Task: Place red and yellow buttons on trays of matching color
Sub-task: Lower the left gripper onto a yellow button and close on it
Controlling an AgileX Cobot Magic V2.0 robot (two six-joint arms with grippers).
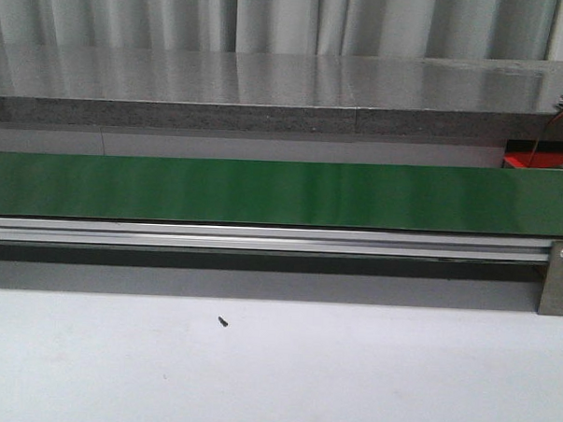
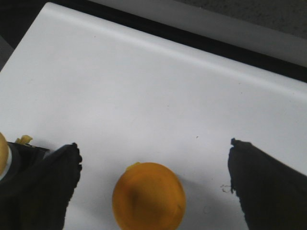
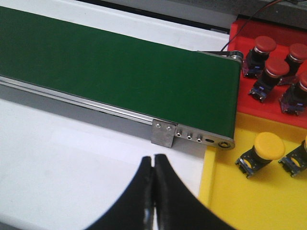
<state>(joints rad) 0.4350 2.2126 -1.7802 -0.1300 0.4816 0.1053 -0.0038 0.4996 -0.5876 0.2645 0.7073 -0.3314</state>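
Button [image 2: 148, 196], yellow domed cap, matte, on smooth white table [image 2: 144, 96] between spread fingers of left gripper [image 2: 151, 184]. Right gripper [image 3: 154, 191] pressed together, empty, beside glossy yellow tray [image 3: 249, 201]; red tray [image 3: 244, 96] holds round red-capped buttons [image 3: 265, 45]. Green belt [image 1: 264, 192] bare, satin.

Bare table [image 1: 274, 379] before conveyor belt [image 1: 282, 192]

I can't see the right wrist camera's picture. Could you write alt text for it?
The right gripper, its two black fingers shut with nothing between them, hangs over a white table beside the end of a green conveyor belt. Past the belt's end, a red tray holds red buttons and a yellow tray holds yellow buttons.
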